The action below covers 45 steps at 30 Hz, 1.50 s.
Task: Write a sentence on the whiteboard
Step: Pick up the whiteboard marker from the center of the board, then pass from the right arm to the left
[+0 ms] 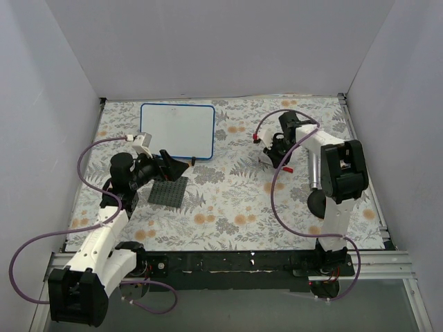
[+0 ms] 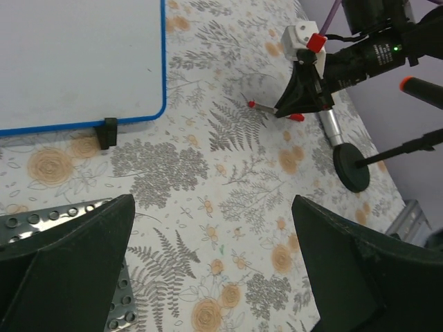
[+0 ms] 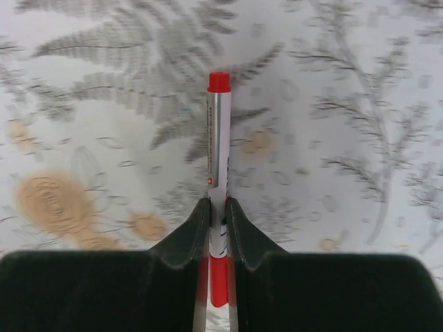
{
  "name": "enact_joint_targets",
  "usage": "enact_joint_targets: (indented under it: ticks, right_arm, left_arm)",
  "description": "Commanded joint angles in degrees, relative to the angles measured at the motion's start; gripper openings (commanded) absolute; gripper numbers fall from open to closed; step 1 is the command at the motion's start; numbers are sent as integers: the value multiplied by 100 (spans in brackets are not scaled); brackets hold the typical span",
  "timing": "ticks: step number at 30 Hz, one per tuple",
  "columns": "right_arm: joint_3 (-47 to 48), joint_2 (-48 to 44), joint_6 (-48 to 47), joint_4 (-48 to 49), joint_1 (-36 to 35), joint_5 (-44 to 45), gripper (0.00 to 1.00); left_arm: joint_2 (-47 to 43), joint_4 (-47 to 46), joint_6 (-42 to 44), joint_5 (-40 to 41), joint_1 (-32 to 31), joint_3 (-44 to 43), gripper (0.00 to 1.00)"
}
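Within the clamped right tool (image 3: 217, 205), the red marker (image 3: 219, 138) hides its lower barrel.

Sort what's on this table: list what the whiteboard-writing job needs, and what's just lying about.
For the job:
whiteboard, no writing visible
red marker, clamped in the right gripper

Lying about:
dark grey studded plate
floral tablecloth underneath

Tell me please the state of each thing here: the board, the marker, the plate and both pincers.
whiteboard: lying flat, blank, no writing seen.
red marker: gripped in the right pincer, away from the whiteboard.
right pincer: shut on the red marker.
left pincer: open, empty.
studded plate: lying flat, near the whiteboard but apart from it.
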<state>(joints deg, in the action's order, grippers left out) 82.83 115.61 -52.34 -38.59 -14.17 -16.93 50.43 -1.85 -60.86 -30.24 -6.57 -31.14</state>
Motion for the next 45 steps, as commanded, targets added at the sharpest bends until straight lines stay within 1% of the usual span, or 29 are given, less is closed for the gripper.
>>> enact_joint_targets:
  ticks: [1, 3, 4, 6, 8, 10, 11, 12, 15, 20, 24, 32, 35, 36, 38, 39, 42, 43, 45]
  right_arm:
    - [-644, -697, 40, -157, -243, -934, 1]
    - [-959, -1082, -31, -245, -375, -1258, 1]
    - [-1092, -1224, -144, -263, -402, -1356, 1]
    - [-1321, -1618, -259, -316, -533, -1645, 1]
    - [-1629, -1874, -469, -421, -647, -1831, 1]
    - [-1865, -2252, -619, -500, -727, -2077, 1]
    - [-1954, -2384, -742, -561, -779, -2165, 1]
    - [-2015, -2620, -813, -588, -797, -2313, 1]
    - [-2253, -3034, -1041, -685, -938, -2569, 1]
    - [-2517, -3396, -1156, -624, -1289, -2631, 1]
    - [-2500, -3423, -1147, -632, -1456, -2553, 1]
    - [-2394, -3370, -1077, -676, -1667, -2588, 1]
    - [-2350, -3344, -1051, -702, -1703, -2587, 1]
    - [-2341, -3343, -1051, -711, -1703, -2622, 1]
    - [-2332, -3343, -1033, -729, -1711, -2649, 1]
    - [-2341, -3352, -1033, -720, -1720, -2649, 1]
    - [-2333, -3379, -1015, -729, -1729, -2631, 1]
    - [-2332, -3370, -998, -720, -1729, -2623, 1]
    - [-2341, -3379, -998, -720, -1729, -2605, 1]
  left_arm:
    - [124, -684, -837, -1044, -46, 98, 98]
    - [247, -939, -1207, -1282, -151, 151, 98]
    - [291, -1027, -1600, -1326, -213, 204, 98]
    - [379, -1220, -1928, -1327, -502, 266, 98]
    - [432, -1440, -2490, -1318, -809, 458, 98]
    - [493, -1888, -2868, -1318, -1003, 643, 98]
    - [528, -2055, -3227, -1327, -1187, 827, 98]
    - [555, -2413, -3387, -1309, -1258, 924, 98]
    - [669, -2907, -3836, -1230, -1540, 1118, 98]
    - [1204, -3067, -3933, -1072, -2084, 890, 98]
    - [1670, -3085, -3863, -958, -2428, 627, 98]
    - [2506, -2338, -3301, -483, -3157, -120, 97]
    - [2857, -2136, -3100, -290, -3403, -418, 92]
    - [2945, -1962, -3029, -229, -3456, -507, 88]
    - [3217, -1750, -2827, -62, -3605, -682, 84]
    - [3305, -1601, -2783, -26, -3649, -823, 78]
    - [3622, -1364, -2633, 53, -3808, -1078, 67]
    - [3675, -1310, -2598, 88, -3843, -1140, 57]
    - [3816, -1187, -2519, 141, -3931, -1245, 49]
